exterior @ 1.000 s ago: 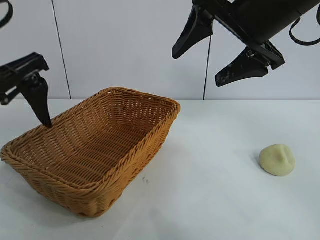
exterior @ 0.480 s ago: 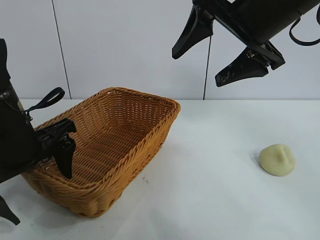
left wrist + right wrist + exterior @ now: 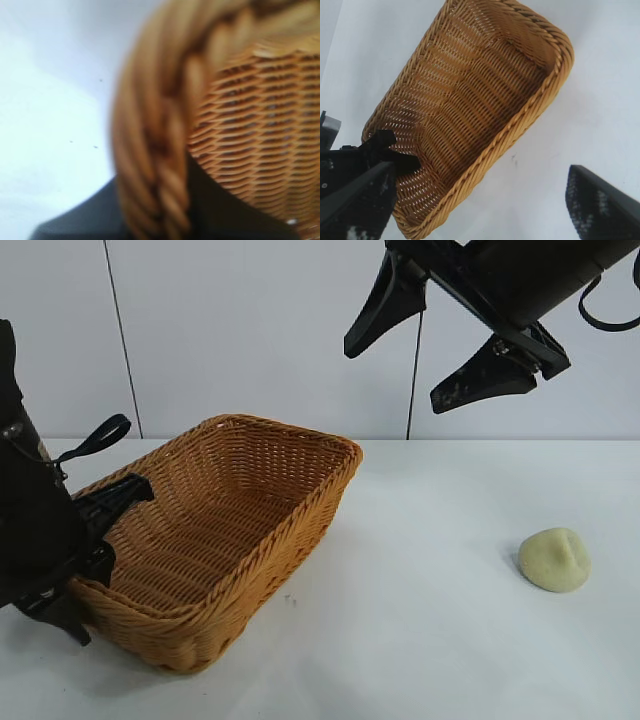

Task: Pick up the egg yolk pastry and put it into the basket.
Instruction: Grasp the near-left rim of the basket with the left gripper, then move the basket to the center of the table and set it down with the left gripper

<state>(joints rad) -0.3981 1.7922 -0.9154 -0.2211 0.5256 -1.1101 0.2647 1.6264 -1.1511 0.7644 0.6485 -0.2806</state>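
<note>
Pastry (image 3: pixel 554 559) lay alone on the white table (image 3: pixel 420 640), low and off to one side of the right gripper (image 3: pixel 440 340), which hung high above with its fingers spread wide and nothing between them. Well apart from both stood the basket (image 3: pixel 250 500). At its near corner the left gripper (image 3: pixel 90 550) had one finger inside the wall and one outside, straddling the braided rim (image 3: pixel 160 150), jaws narrowed around it.

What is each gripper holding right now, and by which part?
The left gripper clamps the basket by its braided rim at the left end. The right gripper hangs open, empty; the egg yolk pastry lies untouched.
</note>
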